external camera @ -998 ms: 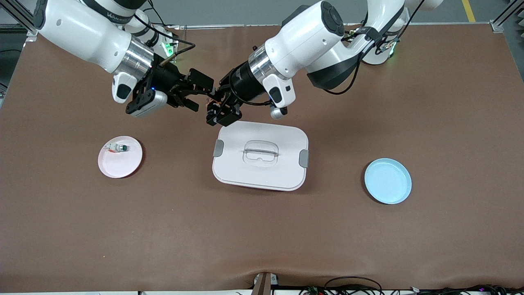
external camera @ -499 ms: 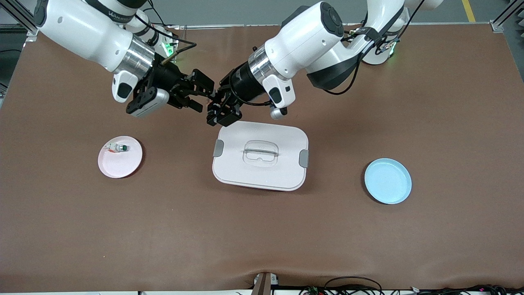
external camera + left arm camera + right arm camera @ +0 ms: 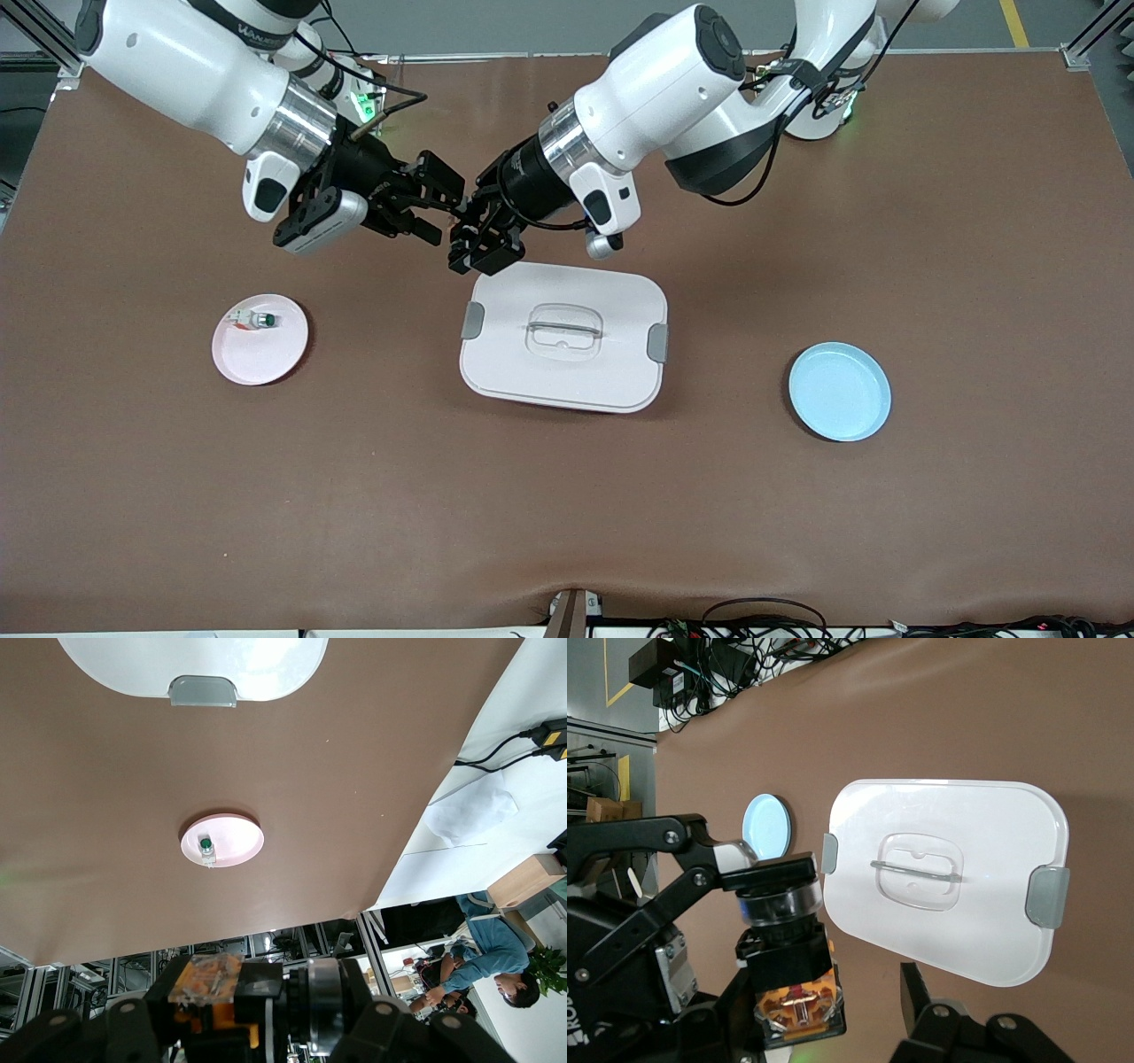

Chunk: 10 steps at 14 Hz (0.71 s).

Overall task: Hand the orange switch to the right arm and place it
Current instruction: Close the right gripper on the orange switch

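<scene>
The light is bright and even, and it seems to come from above. In the front view the brown table (image 3: 266,496) looks clear, with soft dark shadows under the two arms and a thin shadow beside the white lidded box (image 3: 563,337) and the blue plate (image 3: 840,392). The box lid has a pale shine on top. In the left wrist view the box edge glows very white, almost washed out, and the room past the table edge is bright too. Close parts of the hand at the picture's edge look dark and a bit fuzzy. In the right wrist view the lid is sharp, while the near black parts are dim and soft.
</scene>
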Available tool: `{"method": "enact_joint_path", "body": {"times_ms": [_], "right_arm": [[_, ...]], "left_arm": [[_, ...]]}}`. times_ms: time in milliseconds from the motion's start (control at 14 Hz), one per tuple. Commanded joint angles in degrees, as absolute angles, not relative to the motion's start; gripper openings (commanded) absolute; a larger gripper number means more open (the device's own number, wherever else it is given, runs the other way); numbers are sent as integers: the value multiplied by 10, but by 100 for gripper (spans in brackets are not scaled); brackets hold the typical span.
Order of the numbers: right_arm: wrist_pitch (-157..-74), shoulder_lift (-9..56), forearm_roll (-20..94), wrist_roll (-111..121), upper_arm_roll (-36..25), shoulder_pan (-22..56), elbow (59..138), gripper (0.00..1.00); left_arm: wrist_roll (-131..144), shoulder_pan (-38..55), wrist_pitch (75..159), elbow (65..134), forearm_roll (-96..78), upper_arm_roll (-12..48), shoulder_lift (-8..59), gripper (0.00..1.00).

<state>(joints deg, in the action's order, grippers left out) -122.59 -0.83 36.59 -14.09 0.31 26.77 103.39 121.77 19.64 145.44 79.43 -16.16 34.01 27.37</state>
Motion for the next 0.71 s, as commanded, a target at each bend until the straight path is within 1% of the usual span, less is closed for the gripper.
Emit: {"method": "enact_joint_path", "body": {"times_ms": [0,143,285,428,641], "right_arm": [[-1234,4,354,-142,-2,272,1023,66],[-1233,4,354,-142,-1,272,1023,46],[-1233,4,357,-151,-1,272,1023,20],[-1232,4,357,-151,-1,272,1024,0],[-1232,4,357,-154,-1,272,1024,0]], "left_arm": [[1243,198,1462,796,-144,341,266,24],[1244,198,1462,796,-144,341,265,24],[1245,199,1462,795,-145,341,263,24],[1246,202,1462,795,-145,342,262,24],[1246,205,1462,795,-145,342,263,24]]}}
